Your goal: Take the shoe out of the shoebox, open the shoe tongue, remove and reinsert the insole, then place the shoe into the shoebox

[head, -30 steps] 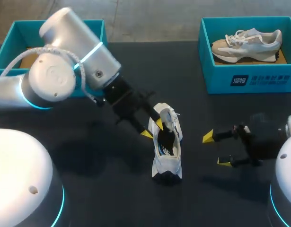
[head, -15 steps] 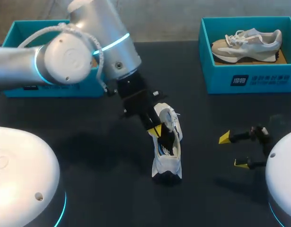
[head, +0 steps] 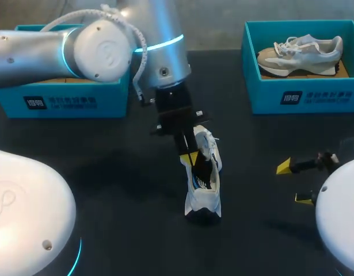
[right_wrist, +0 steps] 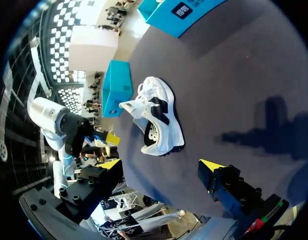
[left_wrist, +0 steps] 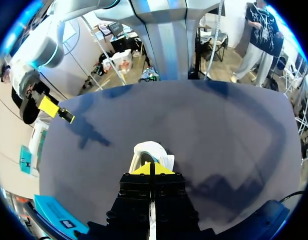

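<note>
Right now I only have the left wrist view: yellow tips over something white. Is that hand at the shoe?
Observer: Not quite. In the head view the left hand hovers above the shoe, which stands upright on the table.
Operator: Other hand?
Observer: The right hand is open and empty, off to the right of the shoe and not touching it.
Operator: Boxes?
Observer: The right box holds a second shoe. The left arm hides most of the left box, so I can't tell what is in it.
</note>
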### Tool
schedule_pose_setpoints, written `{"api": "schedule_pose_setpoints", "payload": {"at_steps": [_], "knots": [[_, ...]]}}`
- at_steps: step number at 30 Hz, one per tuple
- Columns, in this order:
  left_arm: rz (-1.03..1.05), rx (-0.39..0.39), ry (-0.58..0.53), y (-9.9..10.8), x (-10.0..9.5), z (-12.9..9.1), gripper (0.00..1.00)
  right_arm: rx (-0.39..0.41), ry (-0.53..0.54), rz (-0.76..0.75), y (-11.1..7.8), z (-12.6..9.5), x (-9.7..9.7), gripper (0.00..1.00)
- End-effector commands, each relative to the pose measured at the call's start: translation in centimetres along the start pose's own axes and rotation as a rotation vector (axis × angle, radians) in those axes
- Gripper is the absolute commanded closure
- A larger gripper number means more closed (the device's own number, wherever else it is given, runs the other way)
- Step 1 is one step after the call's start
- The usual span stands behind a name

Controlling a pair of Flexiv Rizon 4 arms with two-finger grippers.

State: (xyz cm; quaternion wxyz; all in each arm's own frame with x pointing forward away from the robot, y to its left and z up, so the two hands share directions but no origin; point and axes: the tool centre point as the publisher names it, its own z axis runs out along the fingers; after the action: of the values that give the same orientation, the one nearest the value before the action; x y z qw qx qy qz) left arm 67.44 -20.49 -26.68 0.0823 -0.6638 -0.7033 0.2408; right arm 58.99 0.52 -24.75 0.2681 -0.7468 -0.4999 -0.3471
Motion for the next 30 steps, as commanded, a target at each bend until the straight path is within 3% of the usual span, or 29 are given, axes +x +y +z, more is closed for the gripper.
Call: {"api": "schedule_pose_setpoints", "payload": {"at_steps": [1, 8, 13, 14, 30], "knots": [[0.000, 0.000, 0.062, 0.2, -0.3, -0.1, 1.00, -0.007, 0.000, -0.001, -0.5, -0.5, 0.1, 0.00], [0.000, 0.000, 0.062, 0.2, -0.3, -0.1, 1.00, -0.007, 0.000, -0.001, -0.5, -0.5, 0.1, 0.00], [0.036, -0.044, 0.095, 0.1, -1.0, 0.8, 1.00, -0.002, -0.004, -0.001, -0.6, -0.6, 0.0, 0.00], [0.048, -0.078, 0.108, 0.1, -1.3, 1.1, 1.00, 0.006, -0.021, -0.003, -0.8, -1.0, -0.2, 0.00], [0.094, -0.187, 0.158, 1.5, -1.8, 2.5, 1.00, 0.050, -0.100, 0.013, -0.9, -4.2, -1.6, 0.00]]}}
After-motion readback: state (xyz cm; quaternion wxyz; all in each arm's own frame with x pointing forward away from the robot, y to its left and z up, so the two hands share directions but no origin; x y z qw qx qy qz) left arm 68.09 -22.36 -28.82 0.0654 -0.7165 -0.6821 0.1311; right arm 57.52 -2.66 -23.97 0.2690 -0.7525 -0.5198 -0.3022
